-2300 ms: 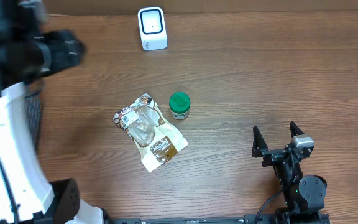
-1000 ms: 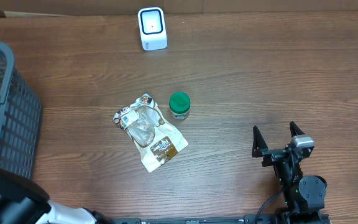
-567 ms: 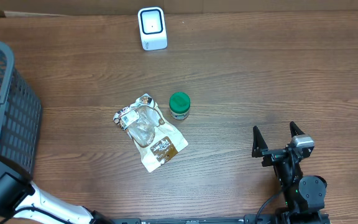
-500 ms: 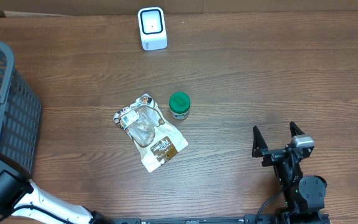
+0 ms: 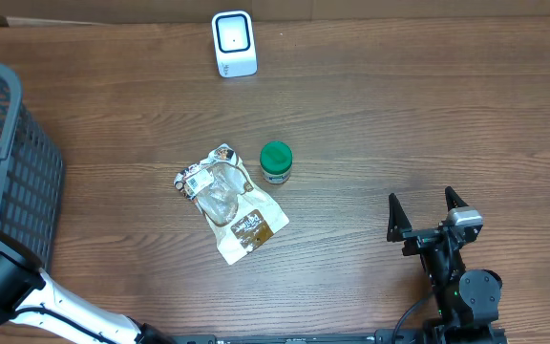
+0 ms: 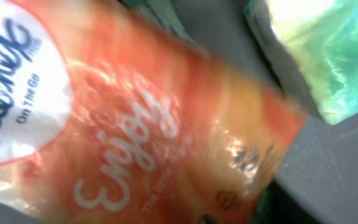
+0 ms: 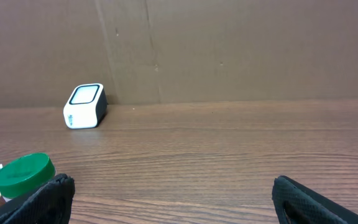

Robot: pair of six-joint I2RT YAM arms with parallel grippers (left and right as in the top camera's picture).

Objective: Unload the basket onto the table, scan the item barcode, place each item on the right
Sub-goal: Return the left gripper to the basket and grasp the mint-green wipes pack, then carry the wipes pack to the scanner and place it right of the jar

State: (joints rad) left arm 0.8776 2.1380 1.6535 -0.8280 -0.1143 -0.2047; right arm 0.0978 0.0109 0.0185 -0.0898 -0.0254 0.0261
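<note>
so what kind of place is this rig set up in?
Probably a mock retail checkout bench rather than a real shop: a white barcode scanner stands on a wooden table, a mesh basket holds packaged goods, and a cardboard backdrop closes off the rear.

Blurred tissue pack (image 6: 135,124), left pincer unseen

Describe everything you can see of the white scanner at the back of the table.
The white scanner is a small box with rounded corners, plastic by the look of it. Its upper face carries a pale window in a dark frame, and the right wrist view shows that face sloping, a darker side panel and small markings low on the front. It stands upright on the wooden table near the far edge, just before the cardboard wall. Nothing else touches it.
</note>
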